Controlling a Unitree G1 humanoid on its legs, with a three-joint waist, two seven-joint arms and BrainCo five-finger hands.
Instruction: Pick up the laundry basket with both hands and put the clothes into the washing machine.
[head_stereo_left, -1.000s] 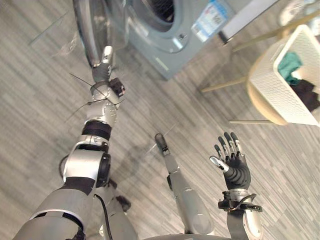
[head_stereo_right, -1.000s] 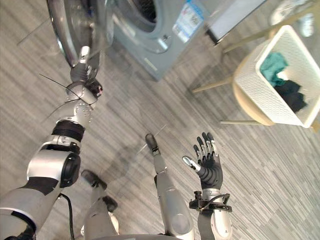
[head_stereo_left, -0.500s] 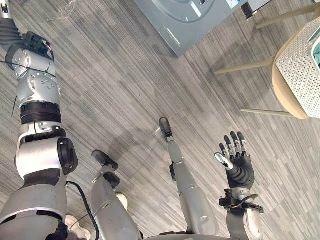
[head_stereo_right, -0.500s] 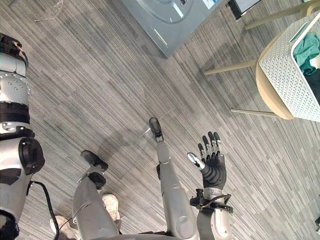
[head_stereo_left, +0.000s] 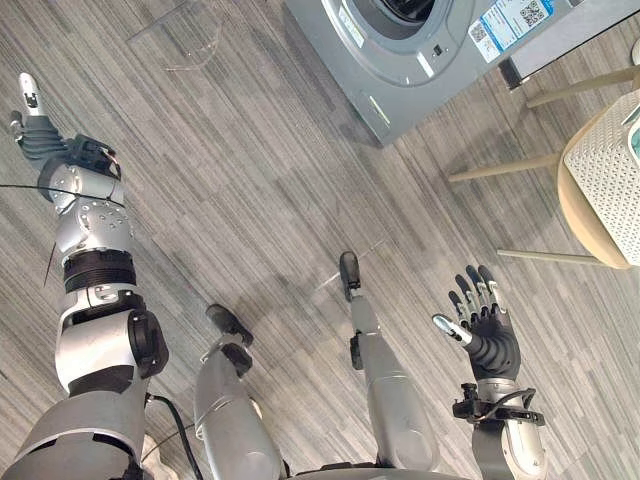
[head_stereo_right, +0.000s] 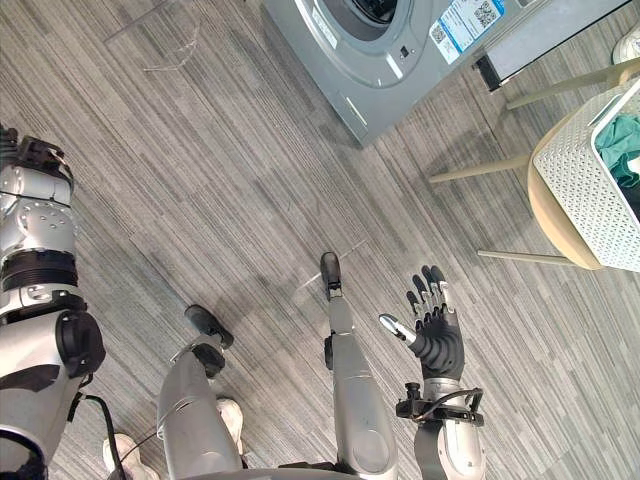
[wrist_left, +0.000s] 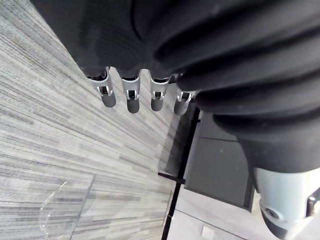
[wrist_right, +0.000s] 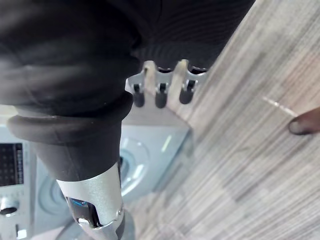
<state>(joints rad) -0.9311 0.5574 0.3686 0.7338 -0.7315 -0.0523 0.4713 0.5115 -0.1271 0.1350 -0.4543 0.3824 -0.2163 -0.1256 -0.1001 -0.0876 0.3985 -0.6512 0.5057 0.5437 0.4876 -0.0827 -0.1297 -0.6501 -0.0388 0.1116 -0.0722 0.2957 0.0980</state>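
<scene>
Holding nothing yet, the left hand (head_stereo_left: 39, 133) and right hand (head_stereo_left: 482, 322) are both spread open, well apart from the basket (head_stereo_left: 606, 180) on its stool (head_stereo_left: 574, 214).

Straight-fingered right hand (head_stereo_left: 489, 338), laundry basket (head_stereo_left: 608, 185) well apart.

A laundry corner, probably in a home; a grey front-loading washing machine (head_stereo_left: 400, 60) stands on grey plank flooring (head_stereo_left: 250, 170); a white laundry basket (head_stereo_right: 585, 190) of clothes (head_stereo_right: 618, 160) rests on a wooden-legged stool (head_stereo_right: 548, 215).
</scene>
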